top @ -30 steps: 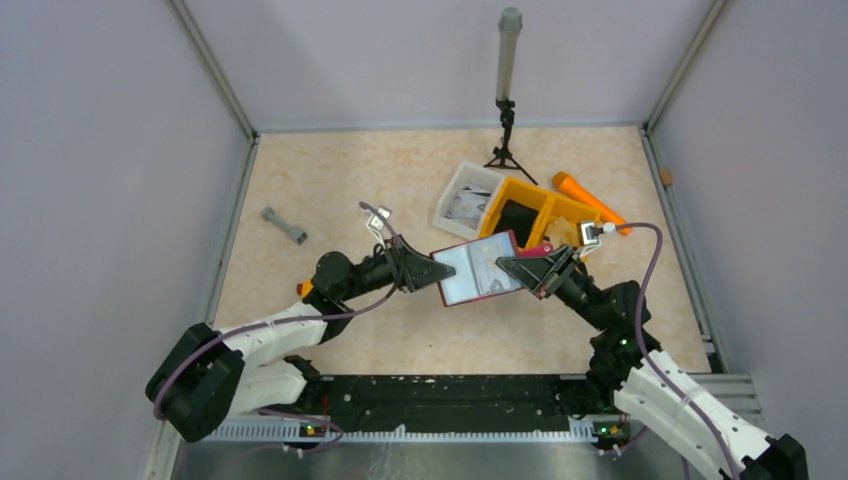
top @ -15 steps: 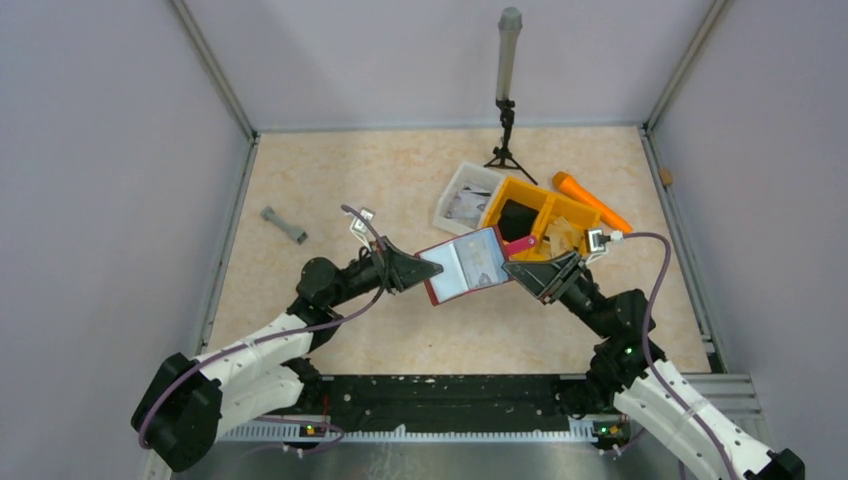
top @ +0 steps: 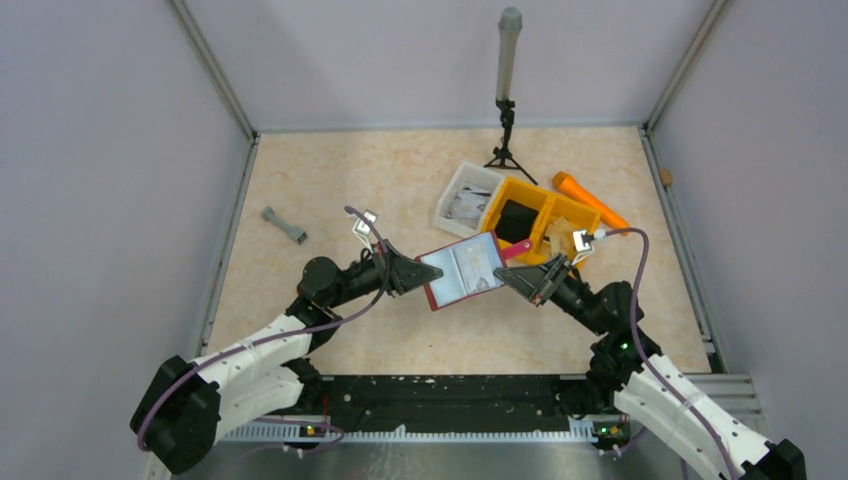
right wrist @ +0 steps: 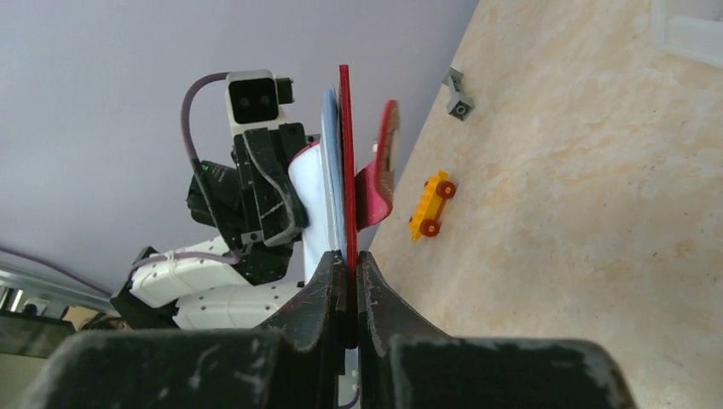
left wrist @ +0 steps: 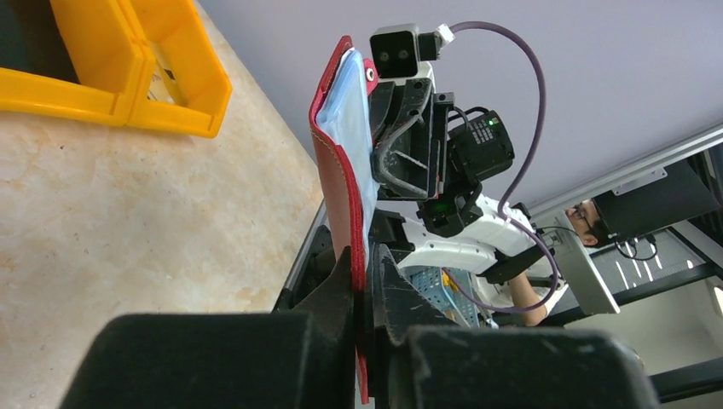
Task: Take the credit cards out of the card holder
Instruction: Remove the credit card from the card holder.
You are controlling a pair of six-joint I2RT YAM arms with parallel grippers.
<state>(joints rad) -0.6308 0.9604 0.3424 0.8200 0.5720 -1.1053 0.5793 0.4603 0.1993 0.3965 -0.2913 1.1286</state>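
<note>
Mid-frame, the open wallet [top: 462,270] stretches sideways between the left gripper [top: 422,273] and right gripper [top: 502,276], both pinching its ends.

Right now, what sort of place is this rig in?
Probably a lab test cell: plain grey panels wall in the table, a tripod post stands at the back, a person is visible beyond.
</note>
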